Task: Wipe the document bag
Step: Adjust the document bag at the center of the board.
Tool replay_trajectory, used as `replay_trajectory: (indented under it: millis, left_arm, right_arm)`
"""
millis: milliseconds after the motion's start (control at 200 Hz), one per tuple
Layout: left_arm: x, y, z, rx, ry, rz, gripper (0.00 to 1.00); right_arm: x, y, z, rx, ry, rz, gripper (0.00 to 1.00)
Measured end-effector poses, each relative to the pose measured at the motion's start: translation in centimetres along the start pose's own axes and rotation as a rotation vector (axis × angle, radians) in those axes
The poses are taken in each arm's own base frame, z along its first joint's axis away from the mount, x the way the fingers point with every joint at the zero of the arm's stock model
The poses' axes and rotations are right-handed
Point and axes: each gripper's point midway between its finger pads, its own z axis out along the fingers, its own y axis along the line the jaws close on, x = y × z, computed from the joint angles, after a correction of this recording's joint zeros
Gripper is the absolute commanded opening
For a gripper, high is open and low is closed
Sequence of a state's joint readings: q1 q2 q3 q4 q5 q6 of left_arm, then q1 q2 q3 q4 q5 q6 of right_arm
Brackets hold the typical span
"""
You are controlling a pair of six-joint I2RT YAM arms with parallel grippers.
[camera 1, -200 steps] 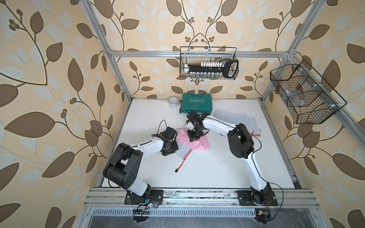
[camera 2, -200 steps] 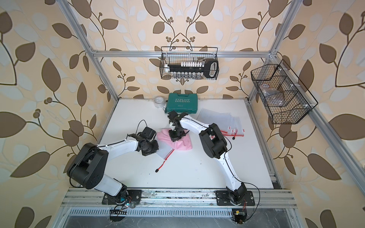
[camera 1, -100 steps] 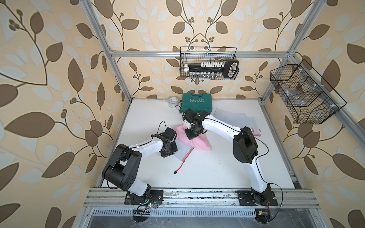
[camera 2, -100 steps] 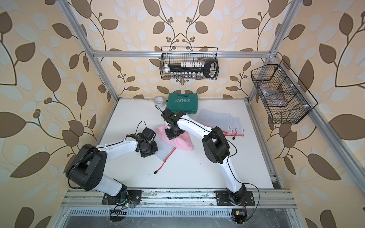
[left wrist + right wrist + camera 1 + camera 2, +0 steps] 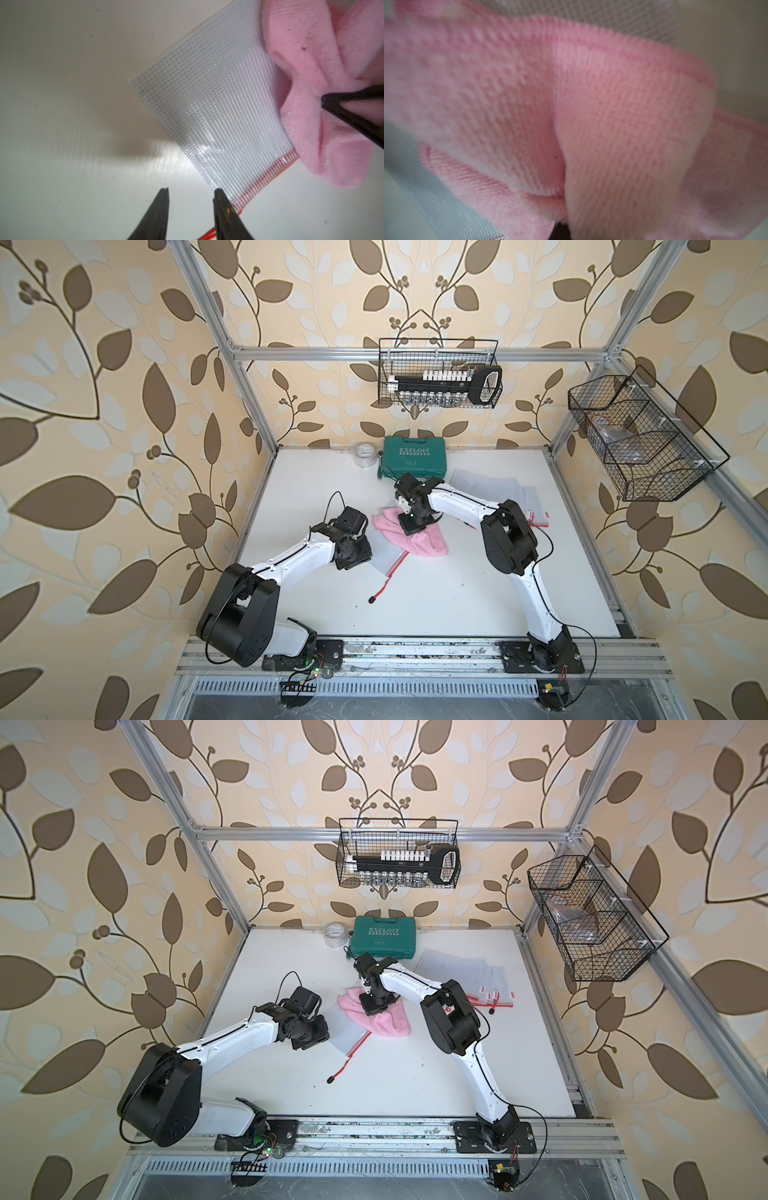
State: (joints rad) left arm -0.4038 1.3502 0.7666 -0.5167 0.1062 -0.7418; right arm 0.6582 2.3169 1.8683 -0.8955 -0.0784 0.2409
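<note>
Left gripper (image 5: 191, 189) — jaws parted, nothing between them; one fingertip sits just at a corner of the clear grid-patterned plastic document bag (image 5: 218, 108) (red zip along that edge). Bag lies flat on the white tabletop (image 5: 457, 593) between the two arms, its far part under a crumpled pink terry cloth (image 5: 428, 543). Right gripper (image 5: 412, 527) — clenched on the cloth, fingertips buried in its folds, over the bag.

The worktop (image 5: 436, 605) lies bare in front; document bag (image 5: 384, 558) and pink cloth (image 5: 428, 543) fill the middle, green case (image 5: 414, 456) and tape roll (image 5: 365, 454) the back.
</note>
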Motion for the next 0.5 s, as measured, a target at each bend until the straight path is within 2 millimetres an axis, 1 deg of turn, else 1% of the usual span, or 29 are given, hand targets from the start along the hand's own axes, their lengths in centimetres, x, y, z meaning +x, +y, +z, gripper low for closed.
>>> replay_trajectory:
  millis: [70, 130, 205, 275, 285, 325, 500]
  left_arm:
    - [-0.2, -0.3, -0.1, 0.031, -0.003, -0.016, 0.5]
    - [-0.2, -0.1, 0.5, 0.036, 0.008, -0.036, 0.51]
    - [0.0, 0.4, 1.8, 0.032, 0.032, -0.068, 0.52]
    - [0.7, 1.1, 3.3, 0.023, 0.068, -0.096, 0.53]
    - [0.8, 1.0, 3.3, 0.03, 0.077, -0.102, 0.54]
    - [-0.1, 0.3, 3.3, 0.063, 0.049, -0.107, 0.55]
    - [-1.2, -0.8, 4.4, 0.147, 0.011, -0.174, 0.55]
  right_arm:
    - [0.0, 0.0, 0.0, -0.004, -0.001, 0.001, 0.0]
    - [0.0, 0.0, 0.0, -0.007, -0.002, 0.002, 0.0]
    - [0.0, 0.0, 0.0, -0.011, -0.001, 0.003, 0.0]
    - [0.0, 0.0, 0.0, -0.014, -0.001, 0.001, 0.0]
    - [0.0, 0.0, 0.0, -0.013, -0.001, 0.001, 0.0]
    - [0.0, 0.0, -0.1, -0.015, -0.001, 0.001, 0.0]
    - [0.0, -0.1, -0.1, -0.026, -0.001, 0.008, 0.0]
